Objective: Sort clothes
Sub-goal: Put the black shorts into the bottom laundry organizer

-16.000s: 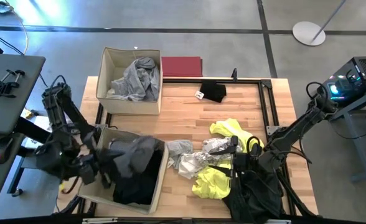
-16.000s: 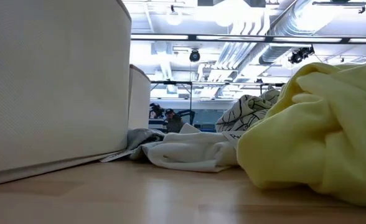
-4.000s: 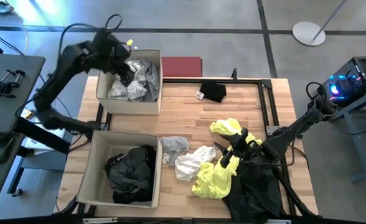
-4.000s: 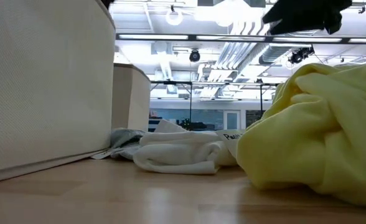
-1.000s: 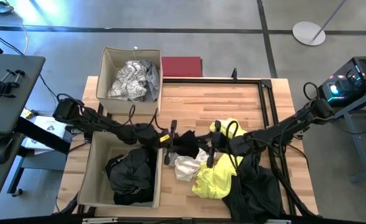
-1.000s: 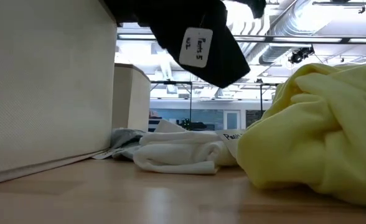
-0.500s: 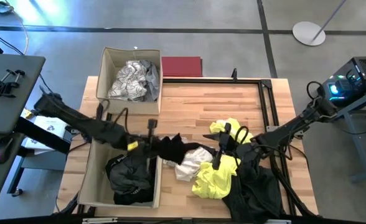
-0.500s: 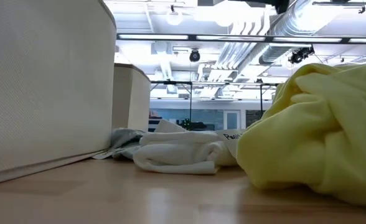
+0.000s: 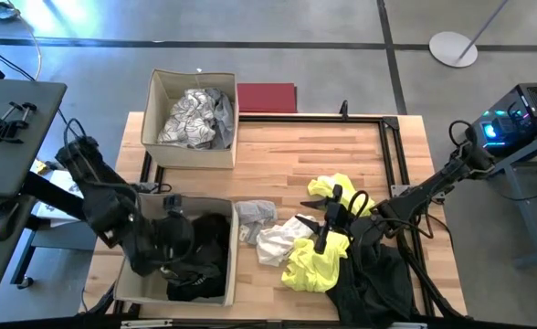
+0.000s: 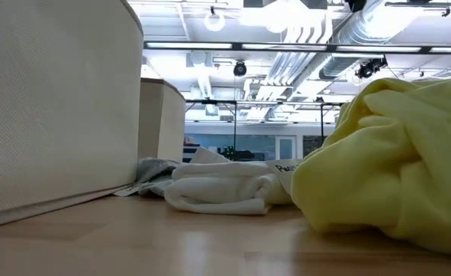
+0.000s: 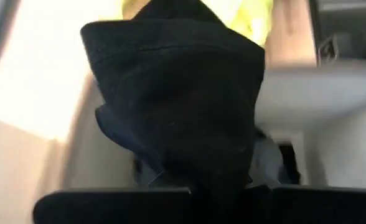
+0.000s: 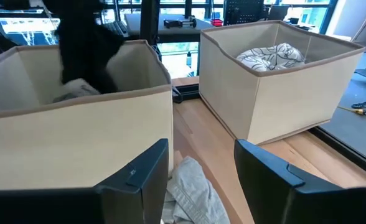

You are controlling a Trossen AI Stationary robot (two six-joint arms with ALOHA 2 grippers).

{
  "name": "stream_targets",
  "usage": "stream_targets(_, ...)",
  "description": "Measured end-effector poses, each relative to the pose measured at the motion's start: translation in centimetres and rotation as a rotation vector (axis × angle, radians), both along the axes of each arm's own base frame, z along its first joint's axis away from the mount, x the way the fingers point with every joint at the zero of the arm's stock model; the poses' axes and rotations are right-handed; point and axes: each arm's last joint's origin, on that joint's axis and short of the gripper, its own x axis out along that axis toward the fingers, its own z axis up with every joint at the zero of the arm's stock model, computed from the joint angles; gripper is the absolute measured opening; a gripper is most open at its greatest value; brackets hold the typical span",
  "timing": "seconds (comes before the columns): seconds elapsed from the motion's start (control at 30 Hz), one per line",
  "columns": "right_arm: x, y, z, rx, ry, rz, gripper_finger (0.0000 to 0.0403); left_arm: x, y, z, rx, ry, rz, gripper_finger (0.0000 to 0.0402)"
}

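- The left gripper (image 9: 170, 239) hangs over the nearer beige box (image 9: 130, 265), jaws clenched on a black garment (image 11: 183, 118), seemingly because the darks collect there.
- The right gripper (image 9: 328, 222), jaws released and empty, waits above the unsorted pile on the worktop (image 9: 287, 155): neon yellow clothes (image 9: 319, 260), one white piece (image 9: 276, 241), one light grey piece (image 9: 253, 215).
- Two boxes in all; the farther box (image 9: 155, 91) holds pale clothes.
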Motion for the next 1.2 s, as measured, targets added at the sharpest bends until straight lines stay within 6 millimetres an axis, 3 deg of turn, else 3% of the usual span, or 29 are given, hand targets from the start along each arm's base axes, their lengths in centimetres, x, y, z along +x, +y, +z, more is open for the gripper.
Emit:
stream_targets(0.1, 0.0, 0.0, 0.0, 0.0, 0.001, 0.0, 0.0171, -0.7, -0.7, -2.6, -0.069, 0.076, 0.085, 0.0001)
stream_targets(0.27, 0.0, 0.0, 0.0, -0.001, 0.002, 0.0, 0.0171, -0.9, -1.3, -8.6, -0.198, 0.246, 0.15, 0.0001)
stream_targets(0.43, 0.1, 0.0, 0.0, -0.007, 0.006, 0.006, 0.0171, -0.5, -0.7, -14.0, -0.361, 0.394, 0.195, 0.0008)
stream_targets(0.57, 0.1, 0.0, 0.0, -0.007, 0.006, 0.007, 0.0171, -0.4, 0.5, -16.6, -0.439, 0.474, 0.264, 0.0022)
stream_targets(0.7, 0.0, -0.1, -0.1, -0.01, 0.009, 0.007, 0.0171, -0.3, 1.4, -17.4, -0.467, 0.537, 0.291, 0.0046)
stream_targets(0.93, 0.0, -0.1, -0.2, -0.013, 0.018, 0.008, 0.0171, 0.4, 2.0, -16.8, -0.49, 0.545, 0.277, 0.0113)
stream_targets(1.2, 0.0, -0.1, -0.3, -0.018, 0.031, 0.009, 0.0171, -0.7, 3.3, -14.3, -0.697, 0.627, 0.238, 0.0192)
